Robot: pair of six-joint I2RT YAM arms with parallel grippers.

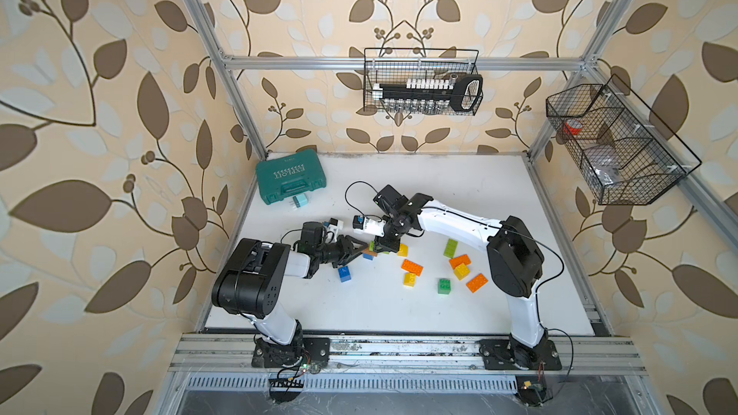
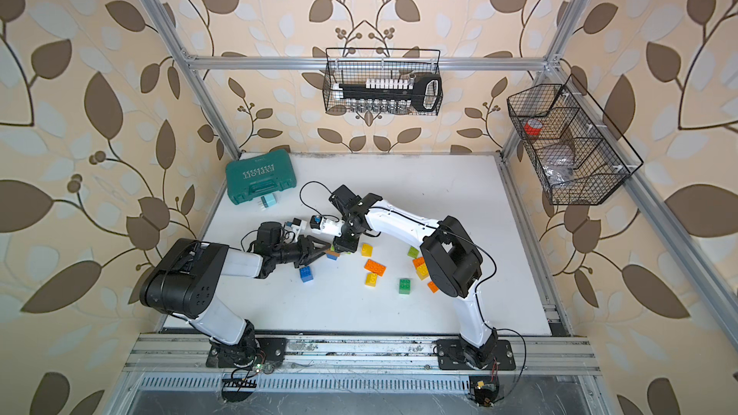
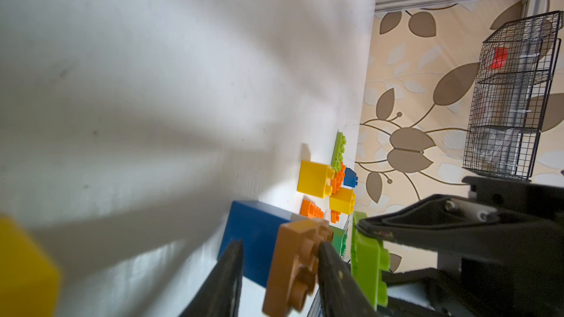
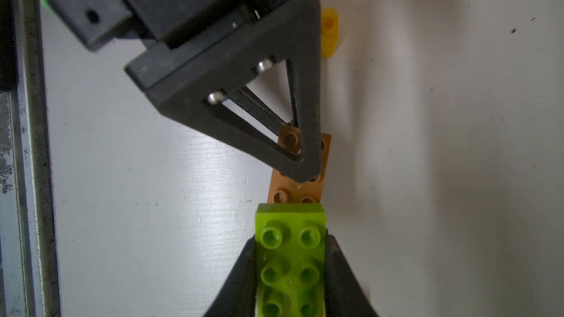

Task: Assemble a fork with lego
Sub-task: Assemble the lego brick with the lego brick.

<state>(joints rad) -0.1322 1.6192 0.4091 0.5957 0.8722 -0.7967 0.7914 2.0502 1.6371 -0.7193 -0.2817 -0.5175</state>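
My right gripper [image 4: 291,239] is shut on a lime green lego brick [image 4: 291,257], studs toward the wrist camera, held over the middle of the table [image 1: 359,305]. Just past its end, a little lower, is a brown brick [image 4: 305,190]; I cannot tell if they touch. My left gripper [image 3: 280,243] straddles the brown brick [image 3: 293,266]: one finger rests on its studs, the other stands off with a gap. In both top views the two grippers meet [image 1: 369,249] [image 2: 331,250]. A blue brick [image 3: 253,239] lies beneath them.
Loose bricks lie to the right: yellow [image 1: 402,249], orange [image 1: 412,267], green [image 1: 443,286], lime [image 1: 451,248], and another blue [image 1: 344,273] near the left arm. A teal case [image 1: 290,179] sits at the back left. Wire baskets [image 1: 423,81] [image 1: 615,145] hang on the walls.
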